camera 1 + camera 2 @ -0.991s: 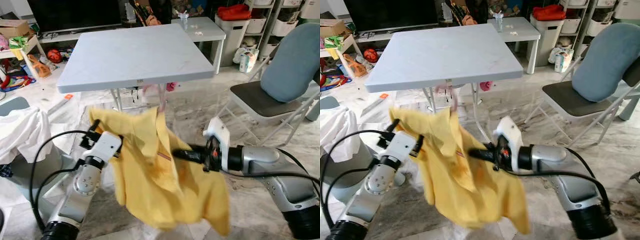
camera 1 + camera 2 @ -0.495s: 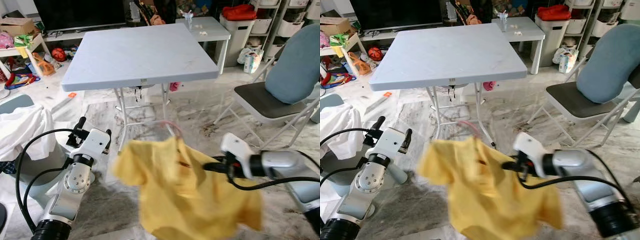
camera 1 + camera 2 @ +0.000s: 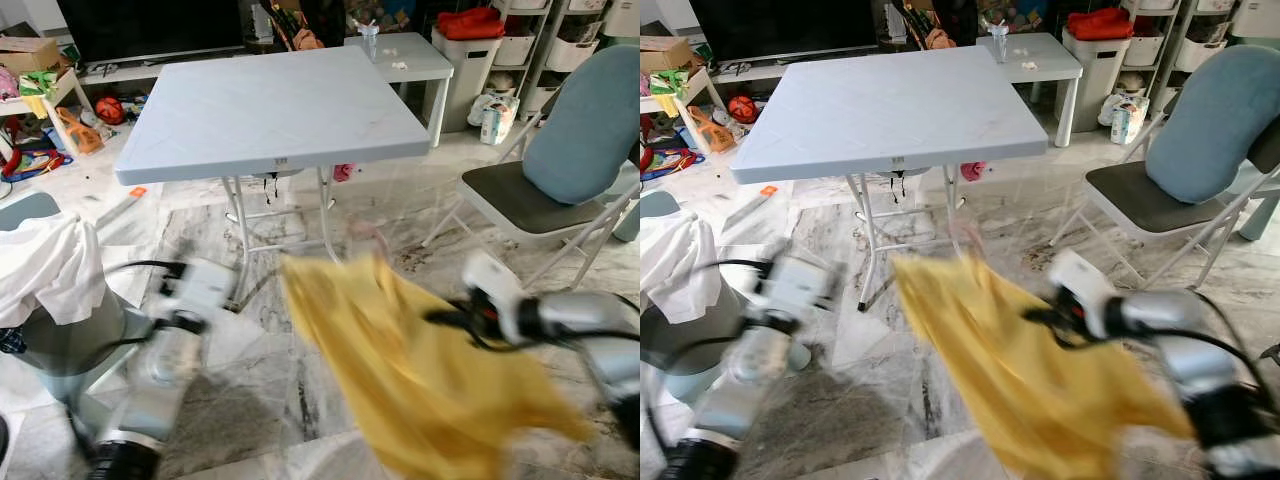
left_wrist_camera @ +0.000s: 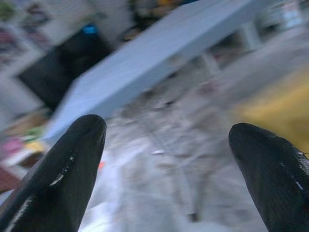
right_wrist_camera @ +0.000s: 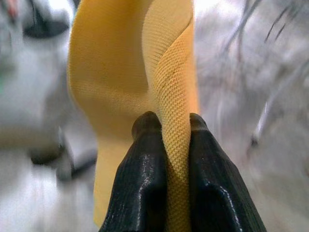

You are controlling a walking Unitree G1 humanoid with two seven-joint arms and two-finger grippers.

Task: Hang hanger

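Two grippers up front, both pretty smeared with motion blur in the head views. Right gripper (image 5: 166, 145) pinched tight on a fold of the yellow shirt (image 3: 420, 370), black fingers (image 5: 140, 179) pressed together with the knit fabric squeezed between them in the right wrist view. Shirt hanging off that grip and spread out low over the marble floor (image 3: 300, 390), between the two arms, in front of the folding table (image 3: 270, 105). Faint pinkish hanger hook (image 3: 365, 235) poking up at the shirt's top edge, too blurred to say much more about it. Left gripper (image 4: 164, 145) spread wide, nothing between the two black fingers (image 4: 58, 179), pointed toward the table and floor with a bit of yellow off to one side. Left arm low on the left near a grey seat with a white cloth (image 3: 45, 265) draped over it. Grey chair with a blue cushion (image 3: 575, 125) off to the right, well apart from the shirt. White side table (image 3: 405, 55) and storage bins (image 3: 470, 50) behind the folding table, toys and clutter (image 3: 40, 110) on the far left.
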